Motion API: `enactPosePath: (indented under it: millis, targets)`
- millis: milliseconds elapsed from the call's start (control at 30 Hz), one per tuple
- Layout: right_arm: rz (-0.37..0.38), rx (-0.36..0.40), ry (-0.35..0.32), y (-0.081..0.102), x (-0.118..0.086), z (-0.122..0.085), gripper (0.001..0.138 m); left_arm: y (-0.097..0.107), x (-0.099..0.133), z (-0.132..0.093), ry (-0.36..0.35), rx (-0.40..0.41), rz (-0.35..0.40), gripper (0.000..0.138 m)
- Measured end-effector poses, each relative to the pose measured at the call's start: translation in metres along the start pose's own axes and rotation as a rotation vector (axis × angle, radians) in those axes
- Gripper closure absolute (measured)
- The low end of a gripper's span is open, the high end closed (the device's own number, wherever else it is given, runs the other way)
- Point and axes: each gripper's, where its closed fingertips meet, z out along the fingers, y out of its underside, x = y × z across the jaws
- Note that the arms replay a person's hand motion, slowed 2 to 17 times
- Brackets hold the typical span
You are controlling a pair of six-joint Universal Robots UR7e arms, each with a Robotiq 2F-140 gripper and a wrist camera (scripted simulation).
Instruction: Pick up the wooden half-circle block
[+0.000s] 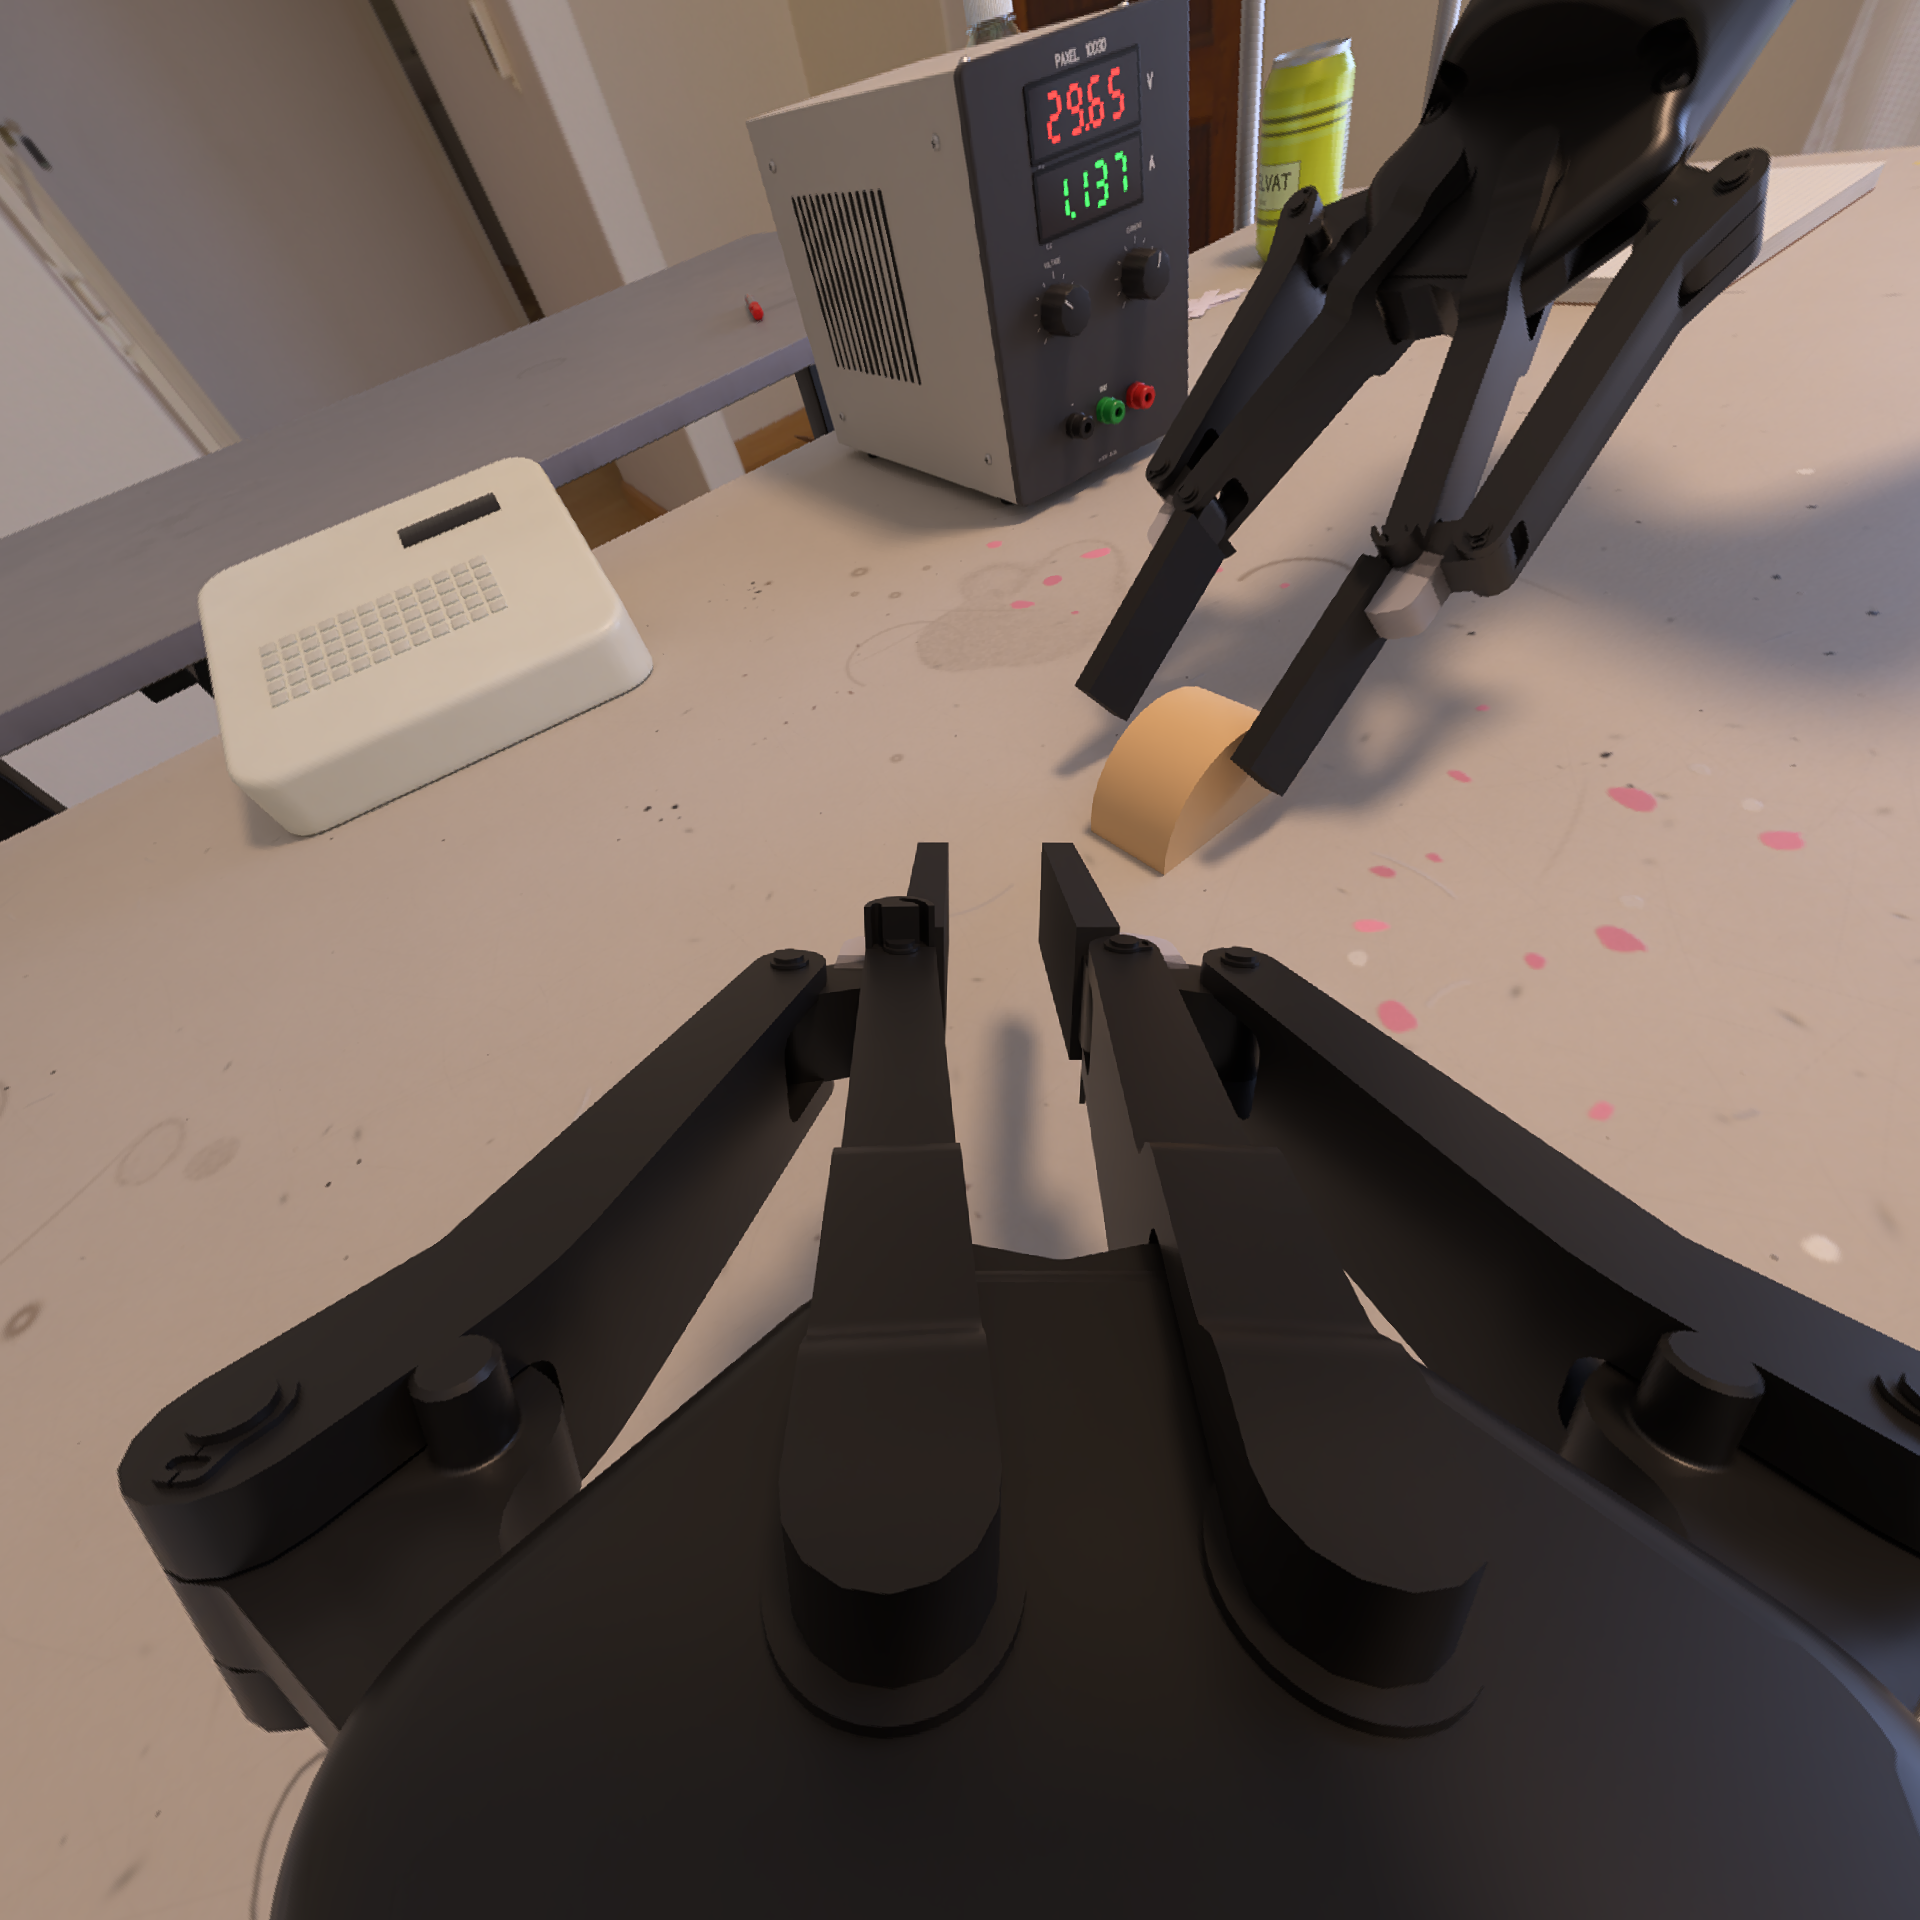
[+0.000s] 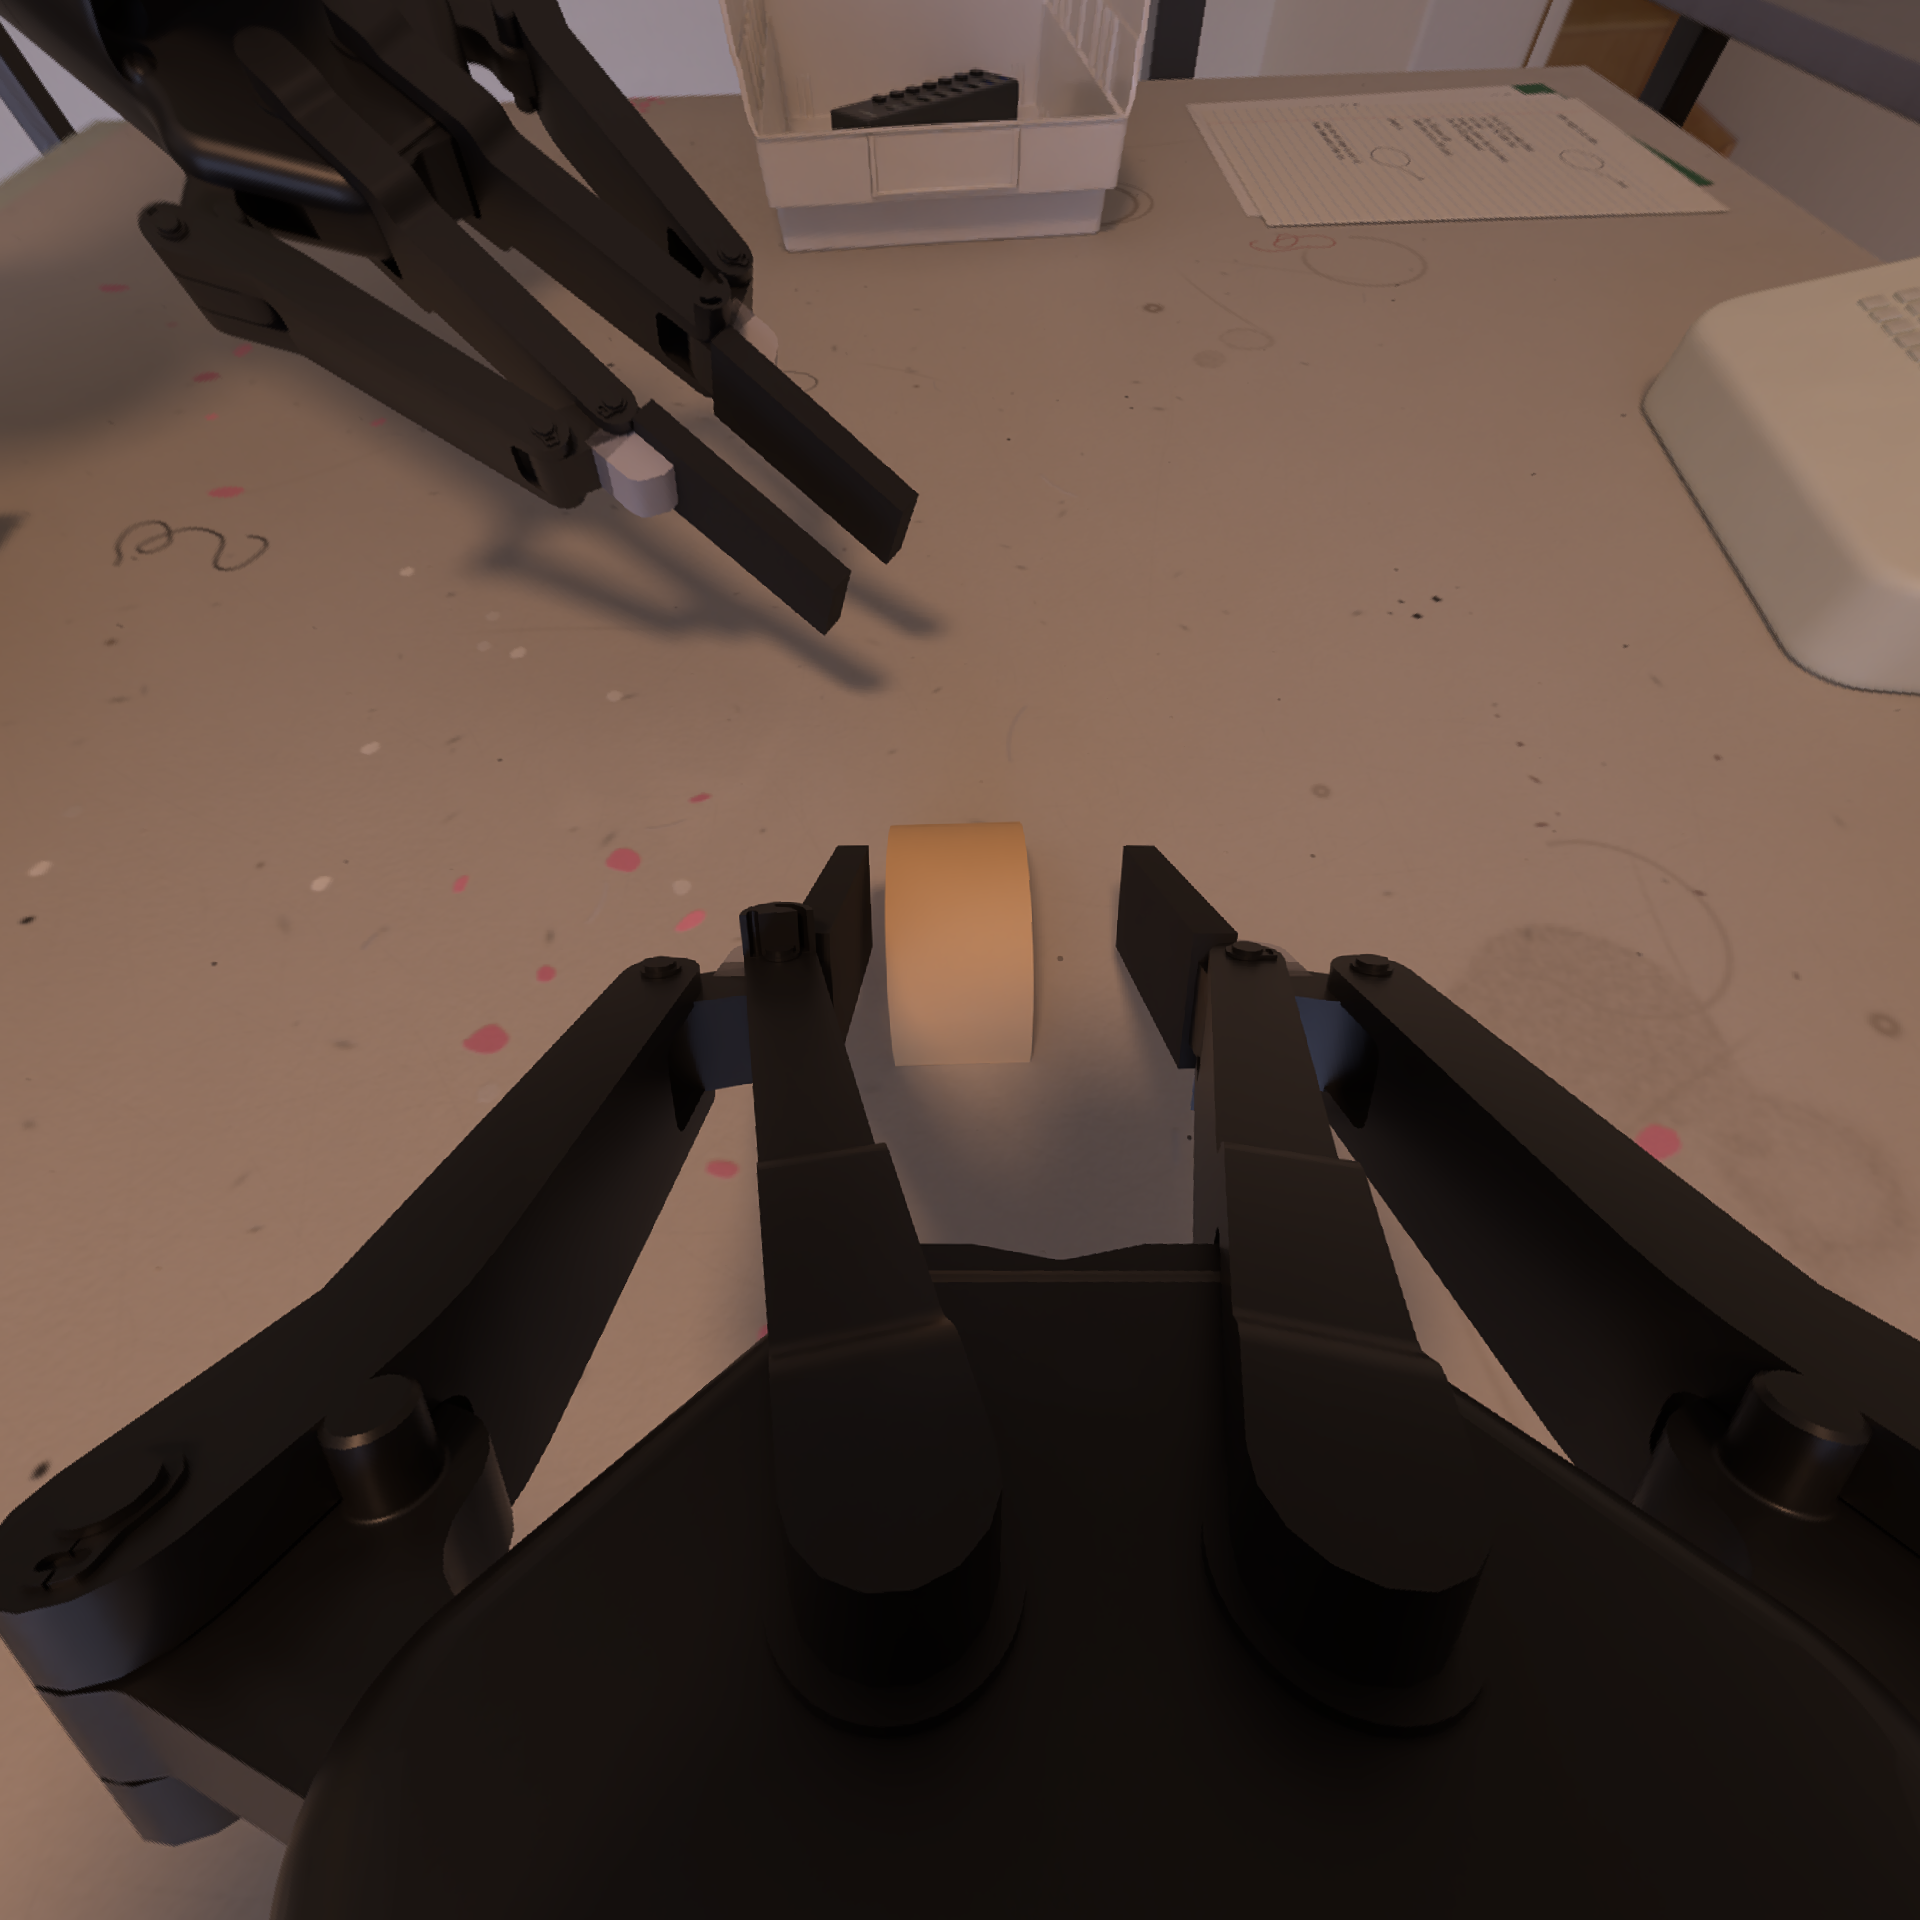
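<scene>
In the left wrist view, the left gripper fills the lower half of the frame, its fingers drawn close with only a narrow gap, nothing between them, hovering over bare desk. Just right of centre the wooden half-circle block sits flat side down on the desk. The right gripper comes down from the upper right and straddles the block, one finger on either side, spread apart and not pressing it. At upper centre stands a grey bench power supply with a yellow can behind it. A white keypad device lies at left.

In the right wrist view, the right gripper is released, its fingers wide. The wooden half-circle block rests on the desk between them at frame centre, close to the left-hand finger, with a clear gap to the other. The left gripper hangs in the upper left, nearly closed and empty. A white bin holding a black part sits at top centre, a sheet of paper at upper right
</scene>
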Motion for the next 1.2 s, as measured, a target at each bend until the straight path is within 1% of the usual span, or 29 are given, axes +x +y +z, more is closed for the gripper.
enactPosePath:
  millis: [133, 333, 567, 700, 900, 1033, 1200]
  targets:
    - [-0.037, -0.012, 0.047, 0.0005, 0.0019, 0.0010, 0.077, 0.0003, 0.0005, 0.0002, -0.001, -0.003, 0.005, 0.115]
    - [-0.024, -0.007, 0.078, -0.0003, 0.0053, 0.0008, 0.078, 0.0007, 0.0013, 0.0006, -0.002, -0.007, 0.013, 0.115]
    - [-0.001, 0.029, 0.069, -0.0047, 0.0058, -0.0015, 0.078, 0.0014, 0.0021, 0.0012, -0.004, -0.014, 0.022, 0.115]
    - [0.001, 0.032, 0.066, -0.0049, 0.0058, -0.0019, 0.078, 0.0017, 0.0025, 0.0014, -0.005, -0.017, 0.026, 0.115]
    - [-0.005, 0.036, 0.065, -0.0060, 0.0048, -0.0019, 0.078, 0.0021, 0.0029, 0.0018, -0.006, -0.020, 0.031, 0.115]
    - [-0.010, 0.043, 0.053, -0.0078, 0.0019, -0.0010, 0.078, 0.0024, 0.0034, 0.0020, -0.006, -0.023, 0.035, 0.115]
    - [-0.031, 0.037, 0.050, -0.0085, -0.0014, 0.0012, 0.079, 0.0026, 0.0038, 0.0021, -0.006, -0.025, 0.039, 0.115]
